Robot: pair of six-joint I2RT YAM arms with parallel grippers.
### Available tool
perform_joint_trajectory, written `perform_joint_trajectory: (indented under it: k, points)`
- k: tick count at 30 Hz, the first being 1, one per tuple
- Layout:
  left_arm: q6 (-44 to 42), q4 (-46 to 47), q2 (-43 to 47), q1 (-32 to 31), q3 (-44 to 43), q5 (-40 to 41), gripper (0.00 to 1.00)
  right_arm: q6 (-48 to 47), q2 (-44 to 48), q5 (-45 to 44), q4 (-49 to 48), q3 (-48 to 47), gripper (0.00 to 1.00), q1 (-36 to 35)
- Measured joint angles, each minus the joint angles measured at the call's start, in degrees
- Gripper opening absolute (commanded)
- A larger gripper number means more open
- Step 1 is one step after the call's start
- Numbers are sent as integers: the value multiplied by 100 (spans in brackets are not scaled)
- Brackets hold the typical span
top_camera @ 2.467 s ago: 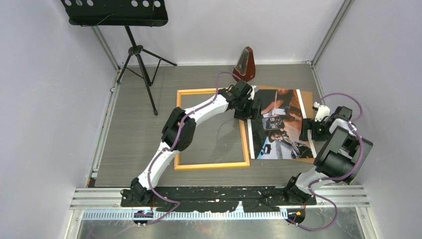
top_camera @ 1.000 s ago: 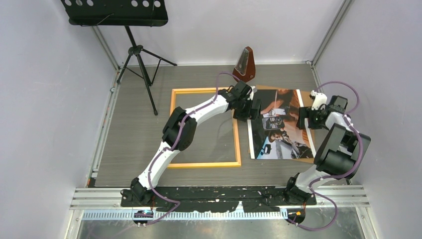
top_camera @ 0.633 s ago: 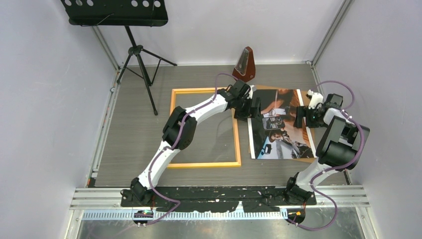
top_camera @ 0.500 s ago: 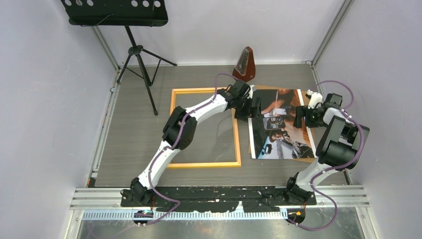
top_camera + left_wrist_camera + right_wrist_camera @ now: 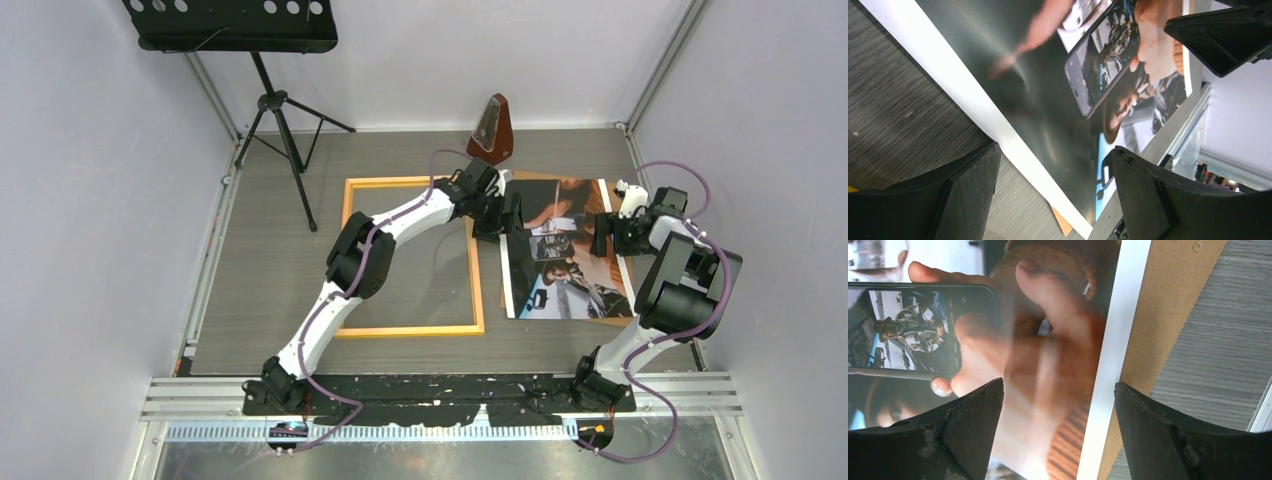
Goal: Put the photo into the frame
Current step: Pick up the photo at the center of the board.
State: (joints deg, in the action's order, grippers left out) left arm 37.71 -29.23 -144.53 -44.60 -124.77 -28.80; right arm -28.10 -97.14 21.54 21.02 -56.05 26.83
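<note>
The photo (image 5: pixel 565 255) lies flat on the table's right half, on a brown backing sheet (image 5: pixel 616 192). To its left lies the frame (image 5: pixel 410 329), with bare table inside it. My left gripper (image 5: pixel 511 215) hangs open over the photo's left white border (image 5: pixel 973 95); its fingers (image 5: pixel 968 190) stand on either side of that edge, around nothing. Over the photo's right border my right gripper (image 5: pixel 604 236) is open too. In the right wrist view, the white border (image 5: pixel 1113 355) and the backing sheet (image 5: pixel 1158 315) run between its fingers (image 5: pixel 1158 430).
A brown metronome (image 5: pixel 491 130) stands behind the photo at the back of the table. A black music stand (image 5: pixel 280 130) rises at the back left. Grey walls close in the left, back and right sides. A metal rail (image 5: pixel 440 395) runs along the near edge.
The frame has slid a little to the left, away from the photo. My right gripper has moved up and left onto the photo's right edge. The left gripper has edged slightly over the left border.
</note>
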Motion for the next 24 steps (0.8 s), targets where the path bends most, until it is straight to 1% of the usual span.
perform_joint_trajectory:
  k: [8,15,19,24]
  points:
    - [393,957,96,188,664,-682,85,-22,-44,-55,22,-33,86,-11]
    - [678,1582,179,210,1034,-964,85,-44,-74,-61,37,-63,85,-11]
    - [914,2146,332,203,1523,-1137,85,-55,-90,-61,48,-81,85,-11]
    - [999,2323,529,234,1945,-1198,88,-66,-116,-61,61,-107,84,-11]
